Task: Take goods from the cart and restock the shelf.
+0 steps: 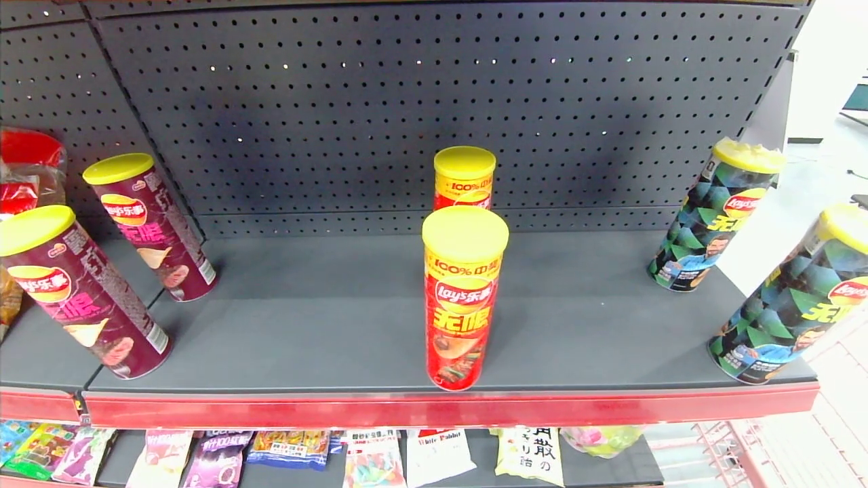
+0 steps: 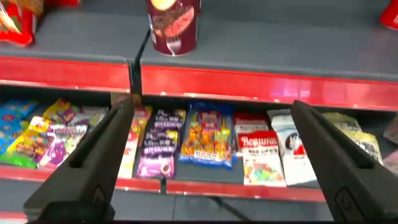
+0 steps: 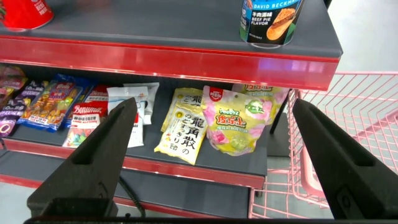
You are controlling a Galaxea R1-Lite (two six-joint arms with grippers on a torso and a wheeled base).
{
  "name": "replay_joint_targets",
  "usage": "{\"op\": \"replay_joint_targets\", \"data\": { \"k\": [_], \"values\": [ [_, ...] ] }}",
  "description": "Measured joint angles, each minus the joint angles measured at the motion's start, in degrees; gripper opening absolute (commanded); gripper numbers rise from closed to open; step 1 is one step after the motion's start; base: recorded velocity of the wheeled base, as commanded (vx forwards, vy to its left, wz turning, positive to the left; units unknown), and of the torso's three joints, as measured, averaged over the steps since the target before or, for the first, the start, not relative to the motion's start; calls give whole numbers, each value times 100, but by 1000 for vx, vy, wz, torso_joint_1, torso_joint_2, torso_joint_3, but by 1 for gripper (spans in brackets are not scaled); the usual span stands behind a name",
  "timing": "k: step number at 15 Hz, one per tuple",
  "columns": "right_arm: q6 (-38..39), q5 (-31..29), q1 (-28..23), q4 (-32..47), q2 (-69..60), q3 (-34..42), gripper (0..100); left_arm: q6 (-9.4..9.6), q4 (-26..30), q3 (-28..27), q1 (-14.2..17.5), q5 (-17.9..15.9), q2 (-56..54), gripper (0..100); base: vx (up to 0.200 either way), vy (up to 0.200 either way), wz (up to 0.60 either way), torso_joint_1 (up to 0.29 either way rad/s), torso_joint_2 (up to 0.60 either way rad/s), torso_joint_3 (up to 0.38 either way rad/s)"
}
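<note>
Red cans (image 1: 464, 305) 2, maroon cans (image 1: 87, 298) 2, green cans (image 1: 712, 220) 2, on shelf (image 1: 325, 325).

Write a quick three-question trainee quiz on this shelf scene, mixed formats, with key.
1. How many yellow-lidded canisters stand on the grey shelf in the head view?
2. True or false: the left end effector is shut on a snack bag.
3. Which stand nearest the pink cart? A) maroon canisters B) red canisters C) green-patterned canisters
Key: 1) six; 2) false, it is open and empty; 3) C.
</note>
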Motion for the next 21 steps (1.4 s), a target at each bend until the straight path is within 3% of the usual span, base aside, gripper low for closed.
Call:
{"op": "replay_joint_targets", "data": {
  "k": [3,4,7,21],
  "values": [
    [0,0,0,0,0,2,100,185,-1050,361,-5,146,-83,100,0,0,0,0,0,0],
    [0,0,2,0,0,2,100,180,-973,451,-5,190,-94,100,0,0,0,0,0,0],
    [0,0,2,0,0,0,100,152,-681,518,-2,-441,-105,100,0,0,0,0,0,0],
    [-6,2,2,0,0,2,100,207,-695,525,-2,-417,-107,100,0,0,0,0,0,0]
  ]
}}
